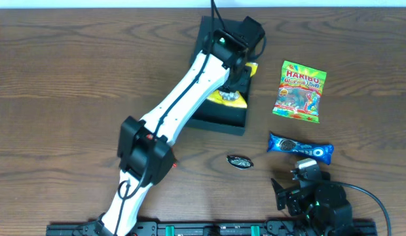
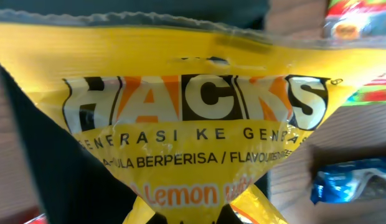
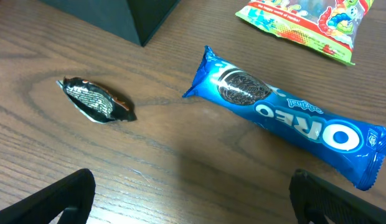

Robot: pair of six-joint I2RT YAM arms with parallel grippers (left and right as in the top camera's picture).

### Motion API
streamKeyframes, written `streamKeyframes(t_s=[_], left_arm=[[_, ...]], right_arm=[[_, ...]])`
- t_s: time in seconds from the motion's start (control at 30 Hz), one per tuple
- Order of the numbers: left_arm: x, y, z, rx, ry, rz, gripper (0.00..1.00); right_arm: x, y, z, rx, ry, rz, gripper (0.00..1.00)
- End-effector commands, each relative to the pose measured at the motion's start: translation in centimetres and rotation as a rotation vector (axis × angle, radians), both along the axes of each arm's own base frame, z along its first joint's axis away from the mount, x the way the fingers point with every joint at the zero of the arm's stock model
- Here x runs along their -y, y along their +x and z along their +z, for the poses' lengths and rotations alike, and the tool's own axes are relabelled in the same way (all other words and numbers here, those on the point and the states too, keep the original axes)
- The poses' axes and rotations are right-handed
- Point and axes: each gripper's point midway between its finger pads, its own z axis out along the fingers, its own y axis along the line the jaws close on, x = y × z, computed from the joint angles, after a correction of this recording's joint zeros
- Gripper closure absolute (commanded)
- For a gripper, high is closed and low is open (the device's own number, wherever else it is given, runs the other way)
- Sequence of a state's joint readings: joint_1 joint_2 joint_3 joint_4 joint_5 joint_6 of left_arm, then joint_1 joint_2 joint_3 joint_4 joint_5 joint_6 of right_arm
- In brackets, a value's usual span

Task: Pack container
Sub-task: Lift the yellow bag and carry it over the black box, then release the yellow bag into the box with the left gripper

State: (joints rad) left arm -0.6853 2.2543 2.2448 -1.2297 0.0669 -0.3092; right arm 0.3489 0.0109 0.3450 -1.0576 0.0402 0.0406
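Yellow foil is our worry. The left gripper (image 1: 234, 77) looks pinched shut on the yellow packet (image 2: 193, 124), above the container (image 1: 219, 121) in the upper middle of the overhead frame. If we release off-centre, the slack packet could drape over the rim or slide onto the table (image 1: 72, 78). It reads "HACKS", "BERPERISA / FLAVOU…" and "Lemon". At right, the gummy bag (image 1: 299, 90) says "HARIBO" and the blue biscuit pack (image 3: 292, 118) "OREO". We cannot read the small dark wrapper (image 3: 96, 99). The right gripper (image 3: 196, 208) sits spread wide and empty, lower right.
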Motion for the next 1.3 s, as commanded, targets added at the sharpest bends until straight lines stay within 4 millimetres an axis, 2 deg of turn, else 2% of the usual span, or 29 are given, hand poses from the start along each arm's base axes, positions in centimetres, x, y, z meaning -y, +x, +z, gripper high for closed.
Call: streamKeyframes(t_s=[0.0,0.17,0.43,0.53,0.57,0.67,0.83,0.97,1.07,1.2,1.27], left_arm=[[0.7,0.0,-1.2,-0.045,-0.026,-0.034,0.94],[0.7,0.0,-4.2,-0.093,0.011,-0.030,0.94],[0.3,-0.2,-7.4,-0.154,0.056,-0.007,0.94],[0.2,-0.2,-7.9,-0.159,0.067,0.002,0.94],[0.0,-0.1,-7.9,-0.153,0.076,0.005,0.91],[-0.3,-0.1,-7.9,-0.151,0.091,0.009,0.72],[-0.7,0.0,-7.9,-0.143,0.115,0.014,0.70],[-0.9,0.0,-7.3,-0.133,0.120,0.016,0.63],[-1.6,0.3,-6.2,-0.105,0.143,0.030,0.53],[-1.8,0.1,-3.3,-0.074,0.123,0.033,0.47],[-1.9,0.0,-1.8,-0.052,0.105,0.034,0.35]], right_arm=[[0.1,0.0,0.2,0.005,0.001,-0.001,0.01],[0.1,0.0,0.2,0.005,0.000,-0.001,0.01],[0.1,0.0,0.2,0.005,0.001,-0.001,0.01],[0.1,0.0,0.2,0.005,0.001,-0.001,0.01],[0.1,0.0,0.2,0.005,0.001,-0.001,0.01],[0.1,0.0,0.2,0.005,0.001,-0.001,0.01],[0.1,0.0,0.2,0.005,0.001,-0.001,0.01],[0.1,0.0,0.2,0.005,0.001,-0.001,0.01],[0.1,0.0,0.2,0.005,0.001,-0.001,0.01],[0.1,0.0,0.2,0.005,0.001,-0.001,0.01],[0.1,0.0,0.2,0.005,0.001,-0.001,0.01]])
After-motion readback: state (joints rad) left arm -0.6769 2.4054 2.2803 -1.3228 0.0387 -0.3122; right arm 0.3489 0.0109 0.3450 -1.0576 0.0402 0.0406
